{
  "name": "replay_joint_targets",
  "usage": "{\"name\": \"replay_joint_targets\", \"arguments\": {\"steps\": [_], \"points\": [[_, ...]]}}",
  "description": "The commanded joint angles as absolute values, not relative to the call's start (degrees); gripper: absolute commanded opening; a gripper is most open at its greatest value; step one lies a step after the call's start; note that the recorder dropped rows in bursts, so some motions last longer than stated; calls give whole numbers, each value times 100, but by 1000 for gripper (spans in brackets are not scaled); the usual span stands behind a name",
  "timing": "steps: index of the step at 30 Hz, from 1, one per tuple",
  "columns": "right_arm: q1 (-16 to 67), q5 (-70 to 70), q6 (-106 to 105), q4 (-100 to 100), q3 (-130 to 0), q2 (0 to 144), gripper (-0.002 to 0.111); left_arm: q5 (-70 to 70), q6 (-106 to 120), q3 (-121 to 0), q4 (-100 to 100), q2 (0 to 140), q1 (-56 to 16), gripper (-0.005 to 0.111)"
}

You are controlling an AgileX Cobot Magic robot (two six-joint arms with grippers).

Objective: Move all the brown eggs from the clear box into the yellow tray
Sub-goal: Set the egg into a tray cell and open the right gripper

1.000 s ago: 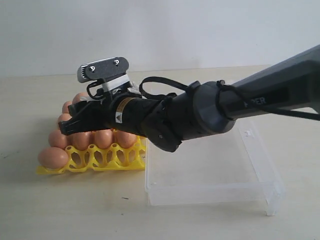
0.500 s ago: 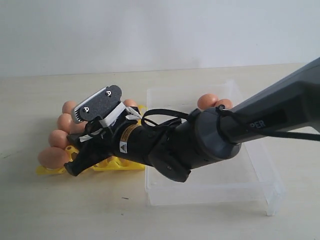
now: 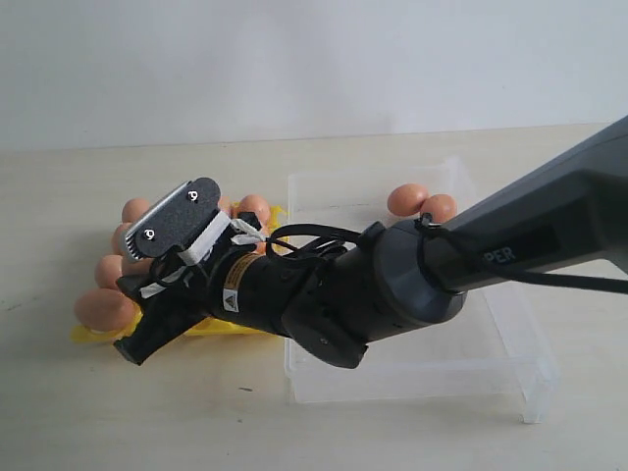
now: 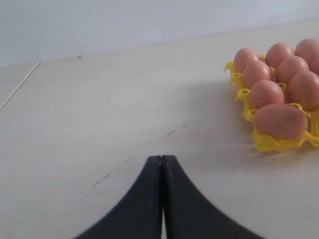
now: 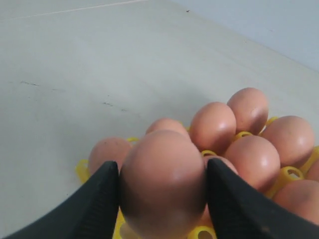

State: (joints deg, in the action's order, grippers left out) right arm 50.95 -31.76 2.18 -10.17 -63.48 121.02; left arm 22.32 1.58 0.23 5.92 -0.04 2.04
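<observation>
1. The clear box [image 3: 442,385] sits right beside the yellow tray [image 4: 273,143]. I can see two eggs [image 3: 407,199] in it, at the corner far from the yellow tray.
2. The yellow tray has many brown eggs [image 4: 265,93] sitting in its cups.
3. The right gripper [image 5: 162,199] is over the edge of the yellow tray. Its jaws are wide apart and hug one held egg [image 5: 159,167] by its two sides.
4. The left gripper [image 4: 162,162] waits well apart from the yellow tray. Its jaws are pressed together with nothing in them.
5. I think each egg is light, smooth and a bit slippery. Its thin shell would crack if squeezed hard or dropped. The best place to hold it is the fat middle, one jaw on each side, with a soft squeeze. Then it should go slowly down into a free cup.
</observation>
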Motion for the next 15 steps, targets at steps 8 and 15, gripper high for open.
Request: {"name": "replay_joint_targets", "arguments": {"steps": [8, 15], "points": [[5132, -3170, 0, -1049, -6326, 12109, 0, 2179, 132, 0, 578, 0, 170, 0], [5132, -2867, 0, -1049, -6589, 12297, 0, 2179, 132, 0, 578, 0, 170, 0]]}}
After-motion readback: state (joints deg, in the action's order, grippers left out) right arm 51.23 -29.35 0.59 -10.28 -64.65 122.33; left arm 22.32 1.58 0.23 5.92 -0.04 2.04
